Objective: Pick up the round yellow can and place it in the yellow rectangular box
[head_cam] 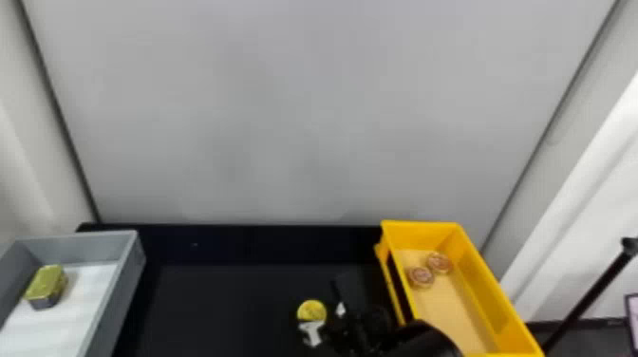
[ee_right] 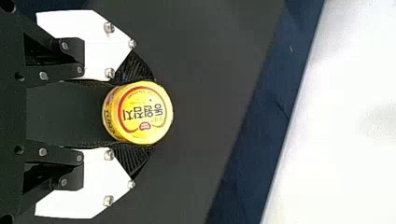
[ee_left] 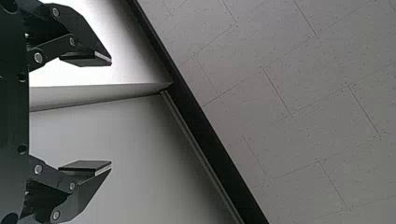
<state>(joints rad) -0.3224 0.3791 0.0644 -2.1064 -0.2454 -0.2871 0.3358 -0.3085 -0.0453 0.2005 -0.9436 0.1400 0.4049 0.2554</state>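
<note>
If you check your head view, your right gripper (head_cam: 321, 308) has got the round yellow can (head_cam: 312, 311) pinched between its pads, one snug on each side, over the black table (head_cam: 223, 299). From that can, the yellow rectangular box (head_cam: 420, 233) is at roughly your 3 o'clock, with two small round cans (head_cam: 421, 277) near its 12 o'clock end. Around 9 o'clock you've got a grey box (head_cam: 95, 248) holding a gold-topped rectangular tin (head_cam: 46, 285). Your left gripper (ee_left: 111, 112) has its jaws spread wide, nothing between them.
</note>
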